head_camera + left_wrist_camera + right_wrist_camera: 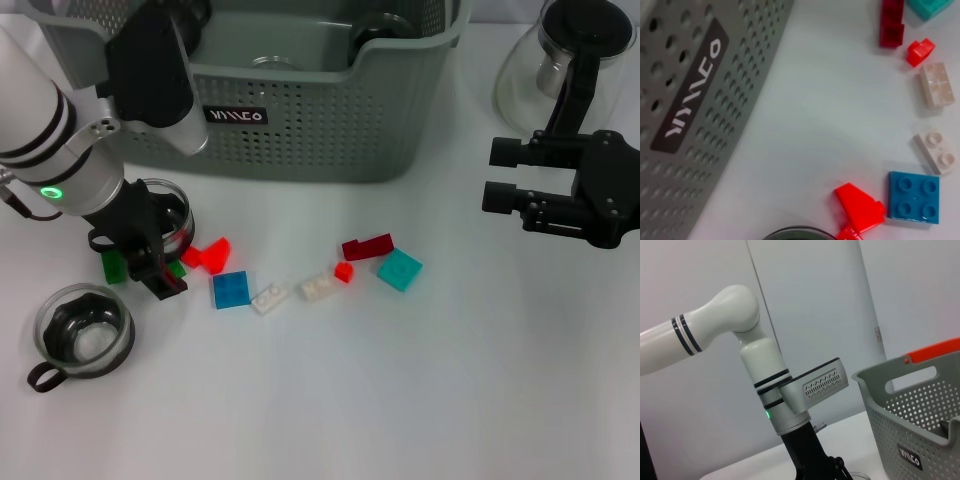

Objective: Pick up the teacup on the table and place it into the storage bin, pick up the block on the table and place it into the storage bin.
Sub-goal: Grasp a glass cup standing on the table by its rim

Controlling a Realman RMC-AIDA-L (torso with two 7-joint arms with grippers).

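- Bin (330, 110): grey-green, perforated walls, cut-out handle; stands at the far side of the bench (400, 400). Its black label (236, 115) carries white lettering, not clearly readable.
- Teacup (165, 215): clear glass, on the bench just in front of the bin's left corner. The left gripper (160, 255) is down at it, jaws around its rim; whether they clamp cannot be told.
- A second glass cup (82, 330) sits nearer, apart.
- Blocks (231, 289): blue, white, red, dark red, teal and green pieces lie scattered in a row on the bench.
- Right gripper (505, 175): hovers at the right, near the teapot (565, 60), jaws apart, empty.
- Bench: plain white.
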